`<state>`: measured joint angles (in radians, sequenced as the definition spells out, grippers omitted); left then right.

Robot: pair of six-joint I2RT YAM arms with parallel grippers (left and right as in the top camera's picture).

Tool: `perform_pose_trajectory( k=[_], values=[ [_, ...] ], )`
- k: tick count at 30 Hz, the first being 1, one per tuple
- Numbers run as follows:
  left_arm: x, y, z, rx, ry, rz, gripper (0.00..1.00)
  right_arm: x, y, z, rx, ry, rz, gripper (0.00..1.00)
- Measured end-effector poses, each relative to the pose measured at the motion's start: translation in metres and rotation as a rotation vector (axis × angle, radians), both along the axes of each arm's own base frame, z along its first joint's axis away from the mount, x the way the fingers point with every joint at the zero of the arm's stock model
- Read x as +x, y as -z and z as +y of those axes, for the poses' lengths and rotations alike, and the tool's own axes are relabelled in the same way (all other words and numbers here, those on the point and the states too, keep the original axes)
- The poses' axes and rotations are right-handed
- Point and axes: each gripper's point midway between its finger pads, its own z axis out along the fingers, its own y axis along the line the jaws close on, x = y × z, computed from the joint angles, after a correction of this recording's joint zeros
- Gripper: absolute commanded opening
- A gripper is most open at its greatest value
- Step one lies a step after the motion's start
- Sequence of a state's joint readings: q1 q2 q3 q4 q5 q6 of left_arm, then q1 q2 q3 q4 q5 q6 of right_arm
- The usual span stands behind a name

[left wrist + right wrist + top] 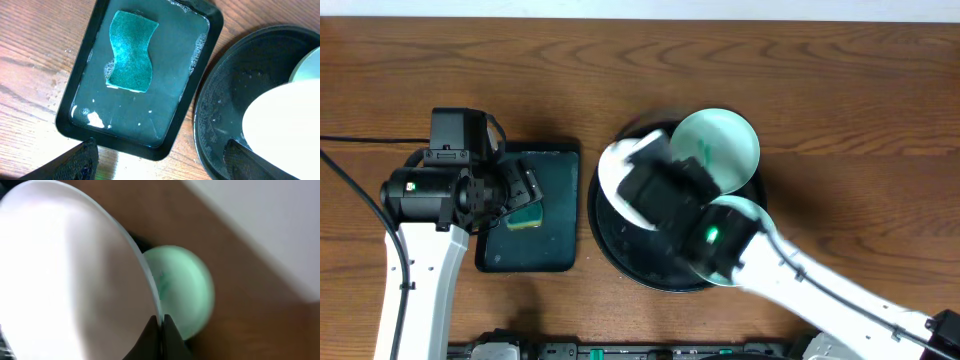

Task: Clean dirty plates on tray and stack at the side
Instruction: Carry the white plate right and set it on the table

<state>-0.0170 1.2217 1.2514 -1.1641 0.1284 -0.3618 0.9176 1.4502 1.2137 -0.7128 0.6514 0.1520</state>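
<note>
**White plate gripped at its rim over the black tray**

We saw the right gripper (pixel 161 322) clamped on the rim of the white plate (pixel 75 270), holding it tilted over the round black tray (pixel 605 240). A smeared mint-green plate (pixel 720 145) lay at the tray's far right edge, and another (pixel 745 215) lay partly under the right arm. The left gripper (pixel 160 144) hung with its jaws wide apart above the rectangular tray (pixel 210 45), where the sponge (pixel 130 52) lay among suds.

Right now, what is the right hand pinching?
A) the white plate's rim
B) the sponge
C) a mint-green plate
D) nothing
A: the right wrist view shows the right hand shut on the edge of the white plate, with the mint-green plate beyond it.
</note>
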Motion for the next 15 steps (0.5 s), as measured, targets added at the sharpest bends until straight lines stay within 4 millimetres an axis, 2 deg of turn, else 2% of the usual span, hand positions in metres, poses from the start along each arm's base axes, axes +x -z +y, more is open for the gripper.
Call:
perform_pose_trajectory(
  k=[4,8,11,12,15],
  values=[
    [0.0,0.0,0.0,0.0,0.0,-0.001,0.8,0.029,0.013,-0.028,0.234,0.148,0.119,0.01],
    [0.0,0.0,0.0,0.0,0.0,0.0,0.81,0.06,0.02,-0.075,0.483,0.316,0.219,0.01],
    [0.0,0.0,0.0,0.0,0.0,0.0,0.81,0.081,0.02,-0.128,0.662,0.462,0.255,0.01],
    [0.0,0.0,0.0,0.0,0.0,0.0,0.81,0.085,0.02,-0.142,0.701,0.497,0.258,0.01],
    [0.0,0.0,0.0,0.0,0.0,0.001,0.81,0.092,0.019,-0.202,0.813,0.639,0.244,0.01]
  ],
)
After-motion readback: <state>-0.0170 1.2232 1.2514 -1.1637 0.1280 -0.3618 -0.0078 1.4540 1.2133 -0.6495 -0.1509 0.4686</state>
